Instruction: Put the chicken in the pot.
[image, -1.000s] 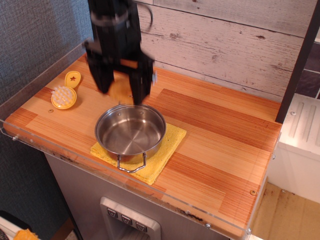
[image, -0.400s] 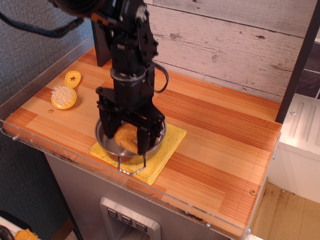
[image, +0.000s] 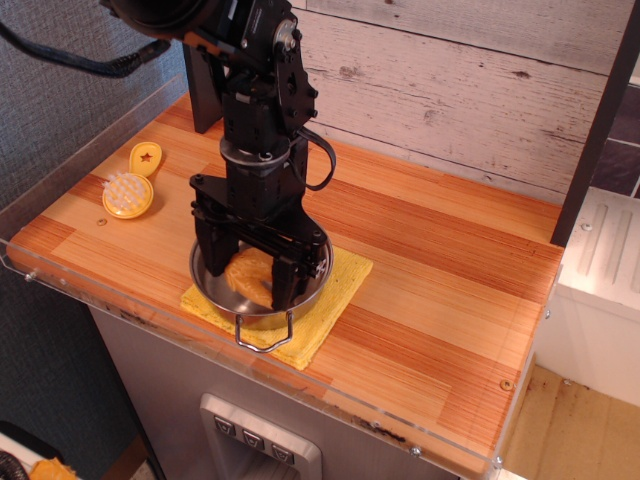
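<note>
The pot is a shallow shiny steel pot with wire loop handles, standing on a yellow cloth near the counter's front edge. My gripper points straight down into the pot. Its two black fingers stand either side of the golden-brown chicken and touch it on both sides. The chicken sits low inside the pot, at or just above its bottom. The arm hides the pot's back rim and much of its inside.
The square yellow cloth lies under the pot. A round yellow-orange toy with white bristles and a small yellow piece with a star lie at the left. A clear plastic rim runs along the front edge. A wood-plank wall stands behind.
Earlier my gripper was held high behind the pot with the chicken in it. It has come down into the pot, and over the last 0.4 s it has hardly moved.
</note>
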